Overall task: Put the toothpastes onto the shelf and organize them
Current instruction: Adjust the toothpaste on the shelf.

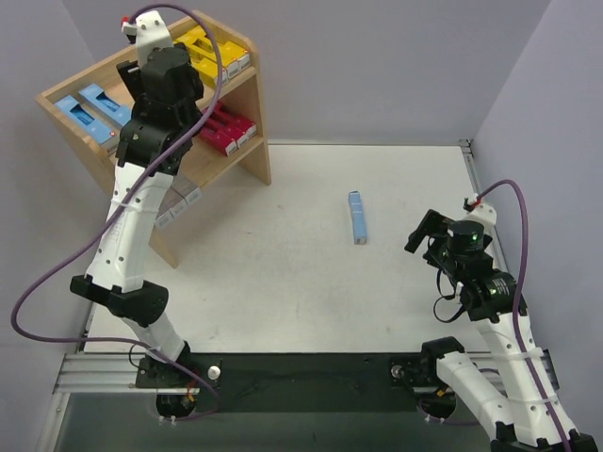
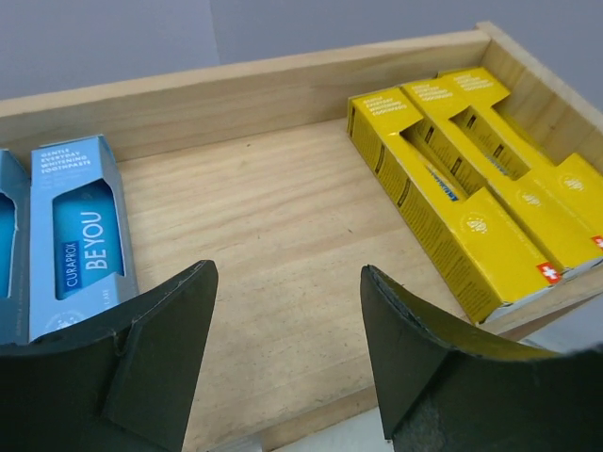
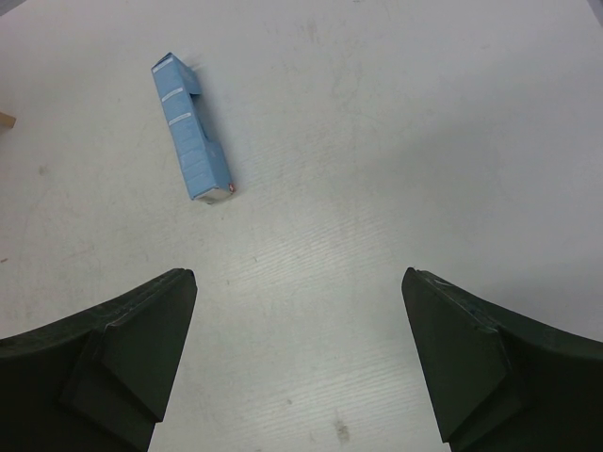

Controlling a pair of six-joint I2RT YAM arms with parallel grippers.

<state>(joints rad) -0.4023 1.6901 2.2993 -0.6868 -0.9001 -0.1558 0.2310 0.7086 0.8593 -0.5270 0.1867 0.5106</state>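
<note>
My left gripper [image 2: 285, 282] hangs over the top tier of the shelf [image 2: 236, 94]. Its jaws stand apart and nothing is between them; under the gap I see only bare wood.

At the right end of this tier, three yellow cartons [image 2: 471, 188] lie flat, touching side by side. Their long axes run from the shelf's front edge to its back rim. At the left end of the tier, two blue cartons [image 2: 80, 235] lie the same way, with the printed face up. The middle of the tier, between the blue ones and the yellow ones, holds no carton. On the lower tier, under the yellow ones, I see red cartons [image 1: 226, 130] with their ends toward the shelf's front; my left arm hides part of this tier.

One more blue carton [image 1: 356, 217] lies flat on the table [image 1: 283, 282], to the right of the shelf and well apart from it. Its long axis is not parallel to the cartons on the shelf. One short end points toward my right gripper [image 3: 300, 282]. That gripper hangs above the table, farther from the shelf than the carton, jaws wide and empty.
</note>
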